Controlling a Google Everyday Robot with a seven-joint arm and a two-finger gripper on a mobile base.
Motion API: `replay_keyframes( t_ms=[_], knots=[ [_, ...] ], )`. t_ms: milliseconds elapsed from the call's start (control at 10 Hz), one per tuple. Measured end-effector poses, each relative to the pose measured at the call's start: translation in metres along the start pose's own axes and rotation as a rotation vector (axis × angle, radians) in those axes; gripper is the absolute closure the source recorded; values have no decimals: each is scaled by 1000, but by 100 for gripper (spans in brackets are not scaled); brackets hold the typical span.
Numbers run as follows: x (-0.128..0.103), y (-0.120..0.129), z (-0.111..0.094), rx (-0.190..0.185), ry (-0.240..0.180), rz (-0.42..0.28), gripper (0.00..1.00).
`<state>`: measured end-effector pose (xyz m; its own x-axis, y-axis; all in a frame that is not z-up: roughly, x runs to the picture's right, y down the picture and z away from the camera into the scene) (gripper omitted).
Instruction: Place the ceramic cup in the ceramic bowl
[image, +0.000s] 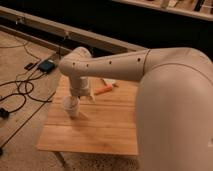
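Note:
The ceramic cup (71, 107), small and white, stands on the left part of the wooden table (100, 130). My gripper (79, 96) hangs from the wrist directly above the cup and slightly to its right, well above its rim. The white arm stretches in from the right and covers much of the table's right side. The ceramic bowl is not visible; it is either hidden behind the arm or out of view.
An orange, carrot-like object (103, 90) lies on the table just right of the gripper, with a small white item (111, 83) behind it. Cables (20, 95) and a blue device (47, 65) lie on the floor to the left. A dark wall and rail run behind.

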<state>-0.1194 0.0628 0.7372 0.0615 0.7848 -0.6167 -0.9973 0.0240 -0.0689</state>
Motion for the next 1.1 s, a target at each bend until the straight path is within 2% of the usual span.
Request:
replay_keyframes(
  t_ms=[400,800,1100],
  knots=[
    [-25,15,18,24,14,-36,35],
    [-45,22,44,0,31,-42,35],
    [-47,18,65,-9,57,-39,35]
  ],
)
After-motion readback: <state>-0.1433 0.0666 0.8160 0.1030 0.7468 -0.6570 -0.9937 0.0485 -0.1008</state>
